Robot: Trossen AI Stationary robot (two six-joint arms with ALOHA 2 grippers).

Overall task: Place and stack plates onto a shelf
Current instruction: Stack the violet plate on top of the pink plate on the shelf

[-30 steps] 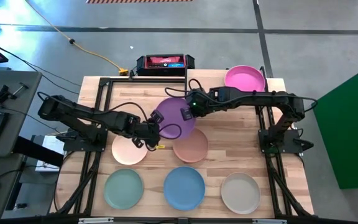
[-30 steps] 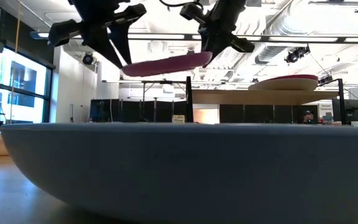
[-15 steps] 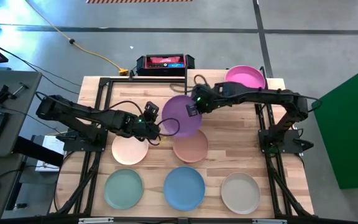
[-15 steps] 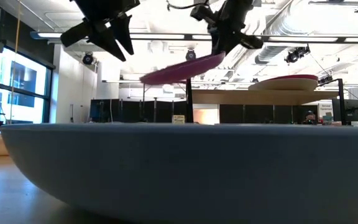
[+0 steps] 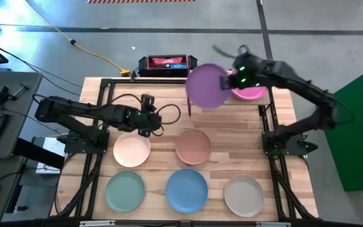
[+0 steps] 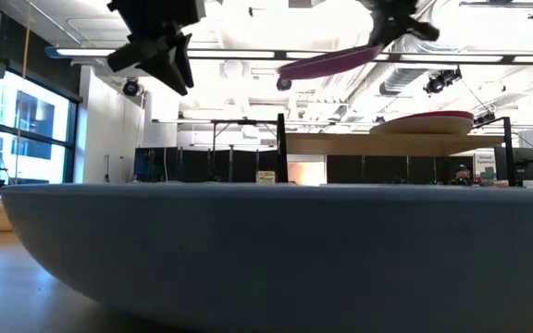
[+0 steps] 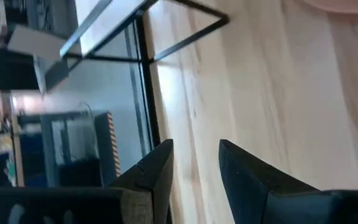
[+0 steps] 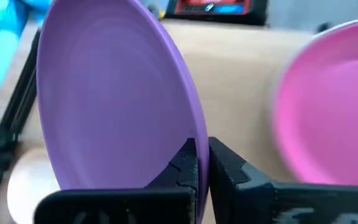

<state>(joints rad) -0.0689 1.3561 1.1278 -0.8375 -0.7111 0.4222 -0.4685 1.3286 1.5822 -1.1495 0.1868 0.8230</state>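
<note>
Grey concrete floor (image 5: 333, 38), tall windows (image 6: 26, 129) (bright ceiling)

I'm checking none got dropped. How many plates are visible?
7: purple plate in the right gripper, pink plate on the shelf, peach plate, brown plate, green plate, blue plate, beige plate. More may be hidden.

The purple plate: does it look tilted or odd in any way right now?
Yes. The purple plate hangs in the air, tilted, pinched at its rim by the right end effector, beside the pink plate on the shelf. Nothing looks spilled or damaged.
</note>
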